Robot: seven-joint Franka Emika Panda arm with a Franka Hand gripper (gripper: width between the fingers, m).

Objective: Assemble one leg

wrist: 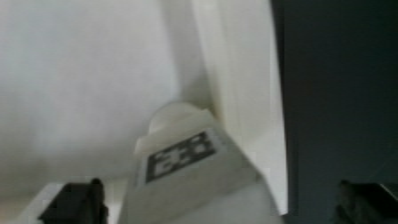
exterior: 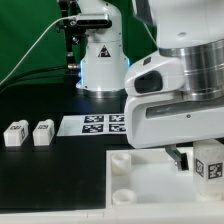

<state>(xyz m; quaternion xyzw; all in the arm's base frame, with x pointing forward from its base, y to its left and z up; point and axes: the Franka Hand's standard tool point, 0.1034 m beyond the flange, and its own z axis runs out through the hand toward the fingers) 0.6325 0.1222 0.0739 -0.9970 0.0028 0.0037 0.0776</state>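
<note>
exterior view: evenly lit, low-resolution, soft | white arm casing [exterior: 185,100] at right of frame close to the lens, near blown-out, edges fuzzy | black table [exterior: 50,185] matte, swallows shadows | green backdrop [exterior: 25,40] upper left dimmer | wrist view: heavily blurred, whites read grey, tag on the leg [wrist: 180,155] smeared

Bare counter [exterior: 55,175] on the exterior view's left is a wide lane. Only the outer spare leg [exterior: 15,133] and inner spare leg [exterior: 43,132] sit behind it, with the marker board [exterior: 95,124] flat beside them. The right is tight: white board [exterior: 140,190], tagged leg [exterior: 210,166] at its right end, arm body [exterior: 180,90] overhead. In the wrist view the fingers [wrist: 75,202] are spread, with gaps either side of the tagged leg.
</note>
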